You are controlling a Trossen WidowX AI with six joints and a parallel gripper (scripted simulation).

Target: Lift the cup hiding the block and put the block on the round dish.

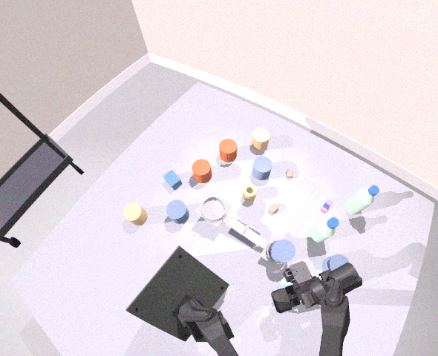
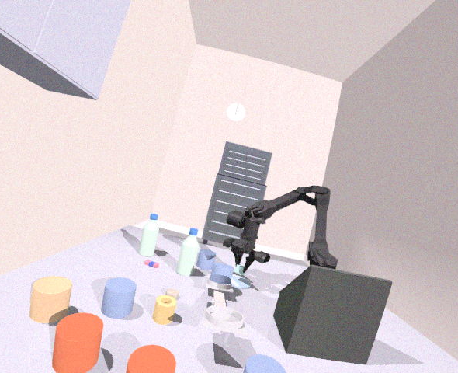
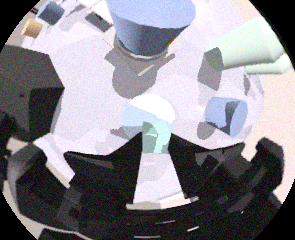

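My gripper point(image 2: 241, 268) point(image 3: 154, 134) is shut on a small teal block point(image 2: 238, 270) point(image 3: 155, 144), held low over the round pale dish point(image 1: 282, 285) point(image 2: 240, 281) point(image 3: 137, 116). In the top view the arm hides the block and most of the dish. Whether the block touches the dish I cannot tell. The balance point(image 1: 246, 231) point(image 2: 220, 298) has a bare ring pan at one end. A blue cup point(image 1: 281, 251) point(image 2: 221, 273) point(image 3: 149, 25) stands on its other end, beside the dish. No cup shows above the dish.
Another blue cup point(image 1: 335, 262) point(image 2: 206, 259) point(image 3: 219, 111) is near the dish. Two green bottles point(image 1: 321, 231) point(image 1: 357, 202) stand beyond. A large dark box point(image 1: 173, 283) point(image 2: 338, 317) is on the other side. Orange, tan and blue cylinders and a yellow ring piece point(image 1: 249, 193) stand farther off.
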